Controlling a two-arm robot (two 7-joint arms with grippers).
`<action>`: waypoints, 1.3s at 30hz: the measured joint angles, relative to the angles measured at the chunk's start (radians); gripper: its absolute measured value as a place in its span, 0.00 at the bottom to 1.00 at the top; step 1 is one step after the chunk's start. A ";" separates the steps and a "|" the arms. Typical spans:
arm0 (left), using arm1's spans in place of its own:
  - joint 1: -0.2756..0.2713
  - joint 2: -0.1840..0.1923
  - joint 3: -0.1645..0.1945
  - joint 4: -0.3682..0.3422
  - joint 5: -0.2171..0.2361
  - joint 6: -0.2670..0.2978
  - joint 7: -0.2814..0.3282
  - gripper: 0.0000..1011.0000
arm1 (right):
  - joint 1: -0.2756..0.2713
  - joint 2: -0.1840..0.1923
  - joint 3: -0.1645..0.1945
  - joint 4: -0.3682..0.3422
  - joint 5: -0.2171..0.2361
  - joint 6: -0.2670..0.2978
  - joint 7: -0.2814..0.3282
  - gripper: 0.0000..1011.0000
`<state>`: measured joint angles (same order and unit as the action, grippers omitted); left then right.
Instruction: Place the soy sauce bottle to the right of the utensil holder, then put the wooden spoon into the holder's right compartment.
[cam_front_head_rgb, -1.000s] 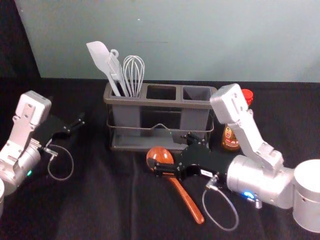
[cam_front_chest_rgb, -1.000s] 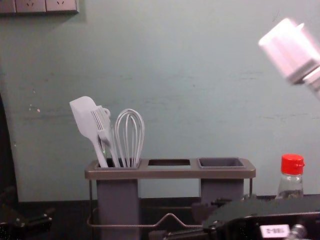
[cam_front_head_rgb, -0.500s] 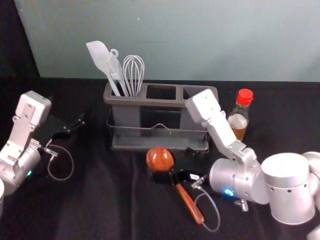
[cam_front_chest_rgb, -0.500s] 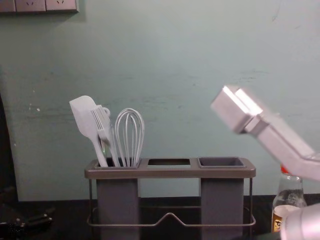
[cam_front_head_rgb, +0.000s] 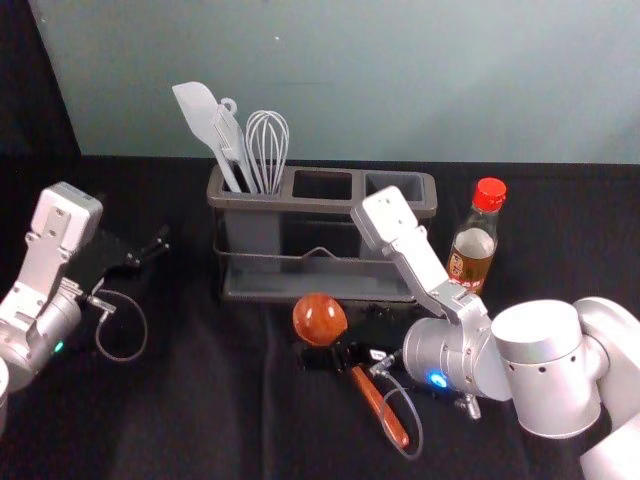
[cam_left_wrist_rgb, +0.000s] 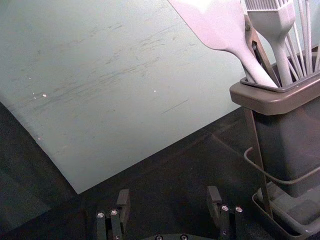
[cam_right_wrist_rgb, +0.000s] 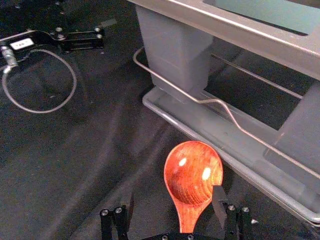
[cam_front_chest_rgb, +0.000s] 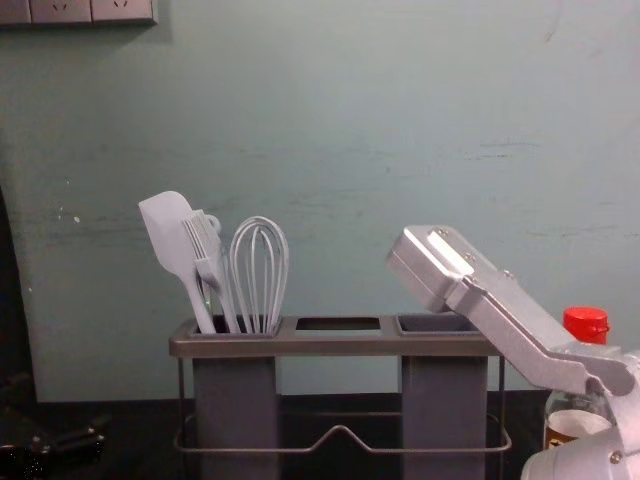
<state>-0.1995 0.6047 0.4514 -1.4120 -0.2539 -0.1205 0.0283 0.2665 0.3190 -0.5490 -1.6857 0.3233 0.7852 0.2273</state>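
Right tool (cam_front_head_rgb: 338, 332) at the spoon (cam_front_head_rgb: 320, 320); wrist view reveals parted fingers.

Light falls evenly on the smooth pale green-grey wall (cam_front_head_rgb: 420, 100), while the wrinkled black cloth (cam_front_head_rgb: 210, 420) lies dim, its folds faintly shaded; glare whitens the upper faces of the jointed silver metal right arm (cam_front_chest_rgb: 522, 330); two bright glints sit in the glossy reddish-brown wooden spoon (cam_right_wrist_rgb: 192, 175); the broad pale plastic spatula (cam_left_wrist_rgb: 217, 25) washes out towards white.
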 joint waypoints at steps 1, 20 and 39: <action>0.000 0.000 0.000 0.000 0.000 0.000 0.000 0.99 | 0.000 -0.002 0.001 0.002 -0.002 0.002 -0.002 0.99; 0.000 0.000 0.000 0.000 0.000 0.000 0.000 0.99 | 0.003 -0.033 0.024 0.048 -0.053 0.001 -0.004 0.99; 0.000 0.000 0.000 0.000 0.000 0.000 0.000 0.99 | 0.035 -0.069 0.018 0.121 -0.106 -0.023 0.034 0.99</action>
<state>-0.1995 0.6047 0.4514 -1.4120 -0.2539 -0.1205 0.0283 0.3017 0.2499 -0.5306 -1.5646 0.2174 0.7626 0.2613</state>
